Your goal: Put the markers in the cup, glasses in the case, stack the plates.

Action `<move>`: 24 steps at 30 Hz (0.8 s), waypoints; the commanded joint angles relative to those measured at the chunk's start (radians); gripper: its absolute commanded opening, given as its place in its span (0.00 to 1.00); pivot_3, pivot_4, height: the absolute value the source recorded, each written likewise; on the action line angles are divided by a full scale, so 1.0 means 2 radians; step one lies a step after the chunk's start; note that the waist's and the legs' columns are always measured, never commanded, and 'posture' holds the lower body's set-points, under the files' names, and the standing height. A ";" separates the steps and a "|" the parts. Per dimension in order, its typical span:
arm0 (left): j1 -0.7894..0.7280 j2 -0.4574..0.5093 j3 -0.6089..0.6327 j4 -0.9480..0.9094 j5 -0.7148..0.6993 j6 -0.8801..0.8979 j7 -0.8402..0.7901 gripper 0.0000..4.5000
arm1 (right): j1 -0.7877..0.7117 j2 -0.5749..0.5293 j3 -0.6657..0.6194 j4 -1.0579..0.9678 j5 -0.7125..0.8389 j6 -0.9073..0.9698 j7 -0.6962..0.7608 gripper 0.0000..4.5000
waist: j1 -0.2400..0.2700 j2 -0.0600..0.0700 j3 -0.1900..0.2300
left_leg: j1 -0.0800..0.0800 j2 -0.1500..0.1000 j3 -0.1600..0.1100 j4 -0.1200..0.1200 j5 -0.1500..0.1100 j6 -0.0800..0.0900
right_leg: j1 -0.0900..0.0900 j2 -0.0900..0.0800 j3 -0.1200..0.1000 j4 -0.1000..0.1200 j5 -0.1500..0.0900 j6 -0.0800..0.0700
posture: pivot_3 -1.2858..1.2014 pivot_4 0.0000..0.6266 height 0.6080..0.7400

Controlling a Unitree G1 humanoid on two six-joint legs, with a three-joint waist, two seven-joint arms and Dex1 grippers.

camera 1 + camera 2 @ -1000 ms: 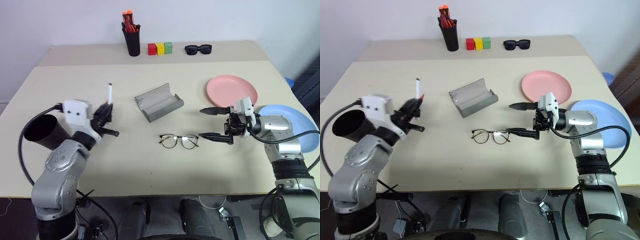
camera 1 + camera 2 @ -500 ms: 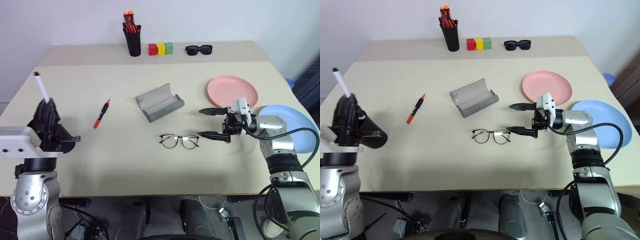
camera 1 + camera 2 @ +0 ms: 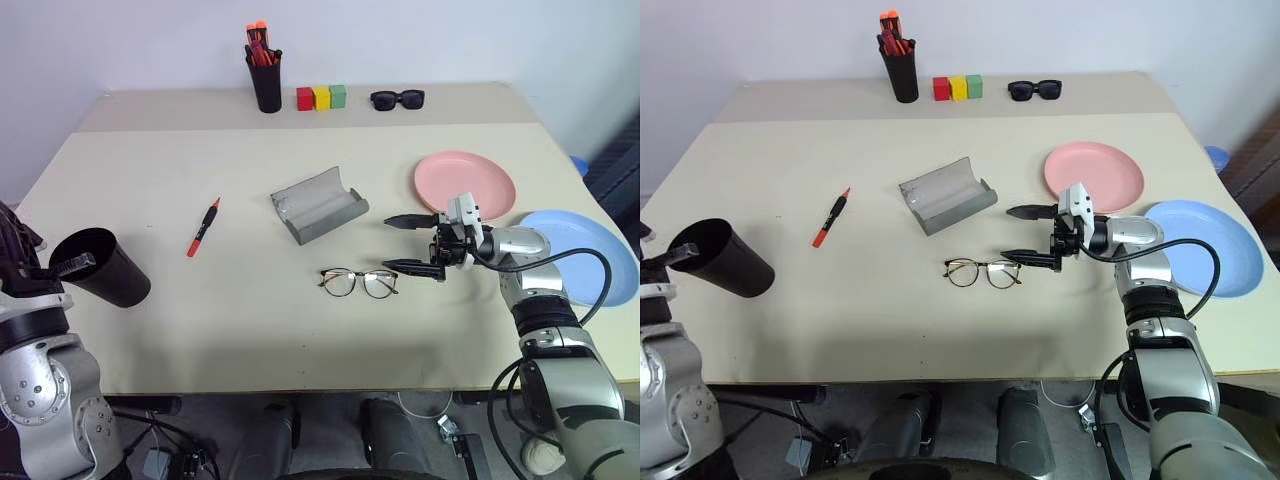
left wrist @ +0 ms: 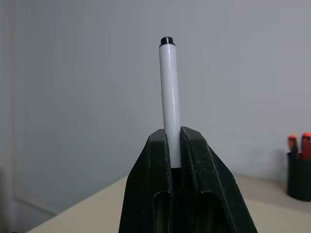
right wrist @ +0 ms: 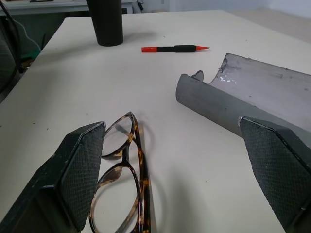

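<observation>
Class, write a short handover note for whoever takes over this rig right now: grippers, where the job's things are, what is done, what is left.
Left gripper: shut on the white marker.
Right gripper: open, fingers level beside the glasses, not touching.
Red marker lies on the table; cup stands at the left edge.
Case lies open, empty.
Pink plate and blue plate lie apart.
Done: nothing.
Left: both markers, glasses, stacking.

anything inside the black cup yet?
Nothing visible in the cup: its mouth shows a dark interior, the bottom hidden. The white marker is clamped in the left gripper; the red marker lies on the table.
</observation>
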 commanded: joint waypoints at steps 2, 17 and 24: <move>0.001 -0.004 -0.001 0.014 0.054 -0.026 0.029 0.01 | -0.013 0.001 -0.014 0.005 0.013 -0.006 0.019 1.00 | 0.000 0.000 0.000 | 0.000 0.000 0.000 0.000 0.000 0.000 | 0.000 0.000 0.000 0.000 0.000 0.000 | 0.52 0.24 1.00; -0.045 -0.009 -0.049 0.053 0.134 -0.013 0.076 0.01 | 0.009 0.005 -0.029 -0.026 0.059 0.009 0.042 1.00 | -0.001 0.000 0.000 | 0.000 0.000 0.000 0.000 0.000 0.000 | 0.000 0.000 0.000 0.000 0.000 0.001 | 0.52 0.24 1.00; -0.048 -0.010 -0.055 0.063 0.139 -0.013 0.082 0.01 | 0.027 0.009 -0.018 -0.069 0.079 0.029 0.042 1.00 | 0.000 0.000 0.000 | 0.000 0.000 0.000 0.000 0.000 0.000 | 0.000 0.000 0.000 0.000 0.000 0.001 | 0.52 0.24 1.00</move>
